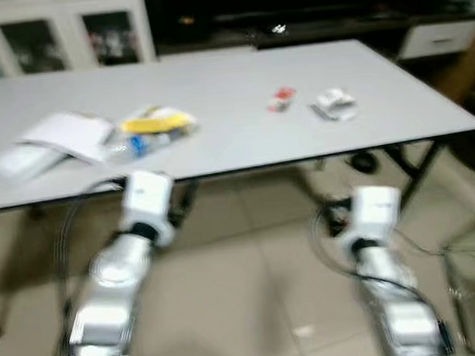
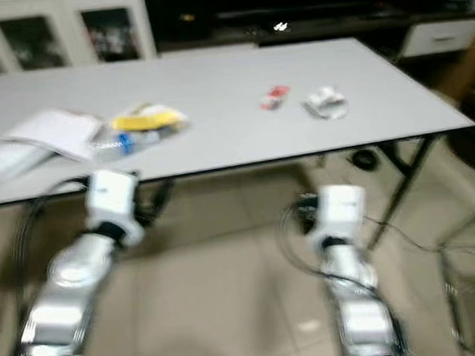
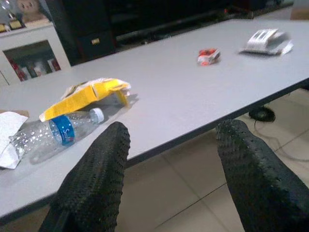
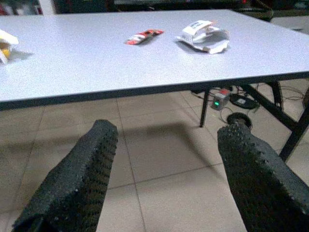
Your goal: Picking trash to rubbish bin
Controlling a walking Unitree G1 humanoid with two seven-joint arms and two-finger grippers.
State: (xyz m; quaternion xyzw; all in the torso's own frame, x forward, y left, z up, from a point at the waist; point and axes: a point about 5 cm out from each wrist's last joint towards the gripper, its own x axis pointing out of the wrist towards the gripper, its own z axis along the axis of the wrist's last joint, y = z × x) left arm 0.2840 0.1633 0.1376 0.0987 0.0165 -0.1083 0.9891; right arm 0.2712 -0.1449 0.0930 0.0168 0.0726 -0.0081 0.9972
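The left tool (image 3: 169, 183) is wide open. Its two black fingers (image 3: 94, 186) stand far apart and hold nothing. It hangs in front of the edge of the grey worktop (image 1: 235, 146) and touches nothing. The right tool (image 4: 169, 183) is wide open too, empty, a little above worktop height by the worktop's edge.

On the worktop I count one clear plastic bottle (image 3: 50, 135) with a blue label, lying on its side. One yellow bag (image 3: 84, 96) lies right behind it, touching it. One small red wrapper (image 1: 281, 99) sits upper right of the middle. One crumpled white wrapper (image 1: 335, 103) lies just beside it. Some white papers (image 1: 61, 136) lie at the left.
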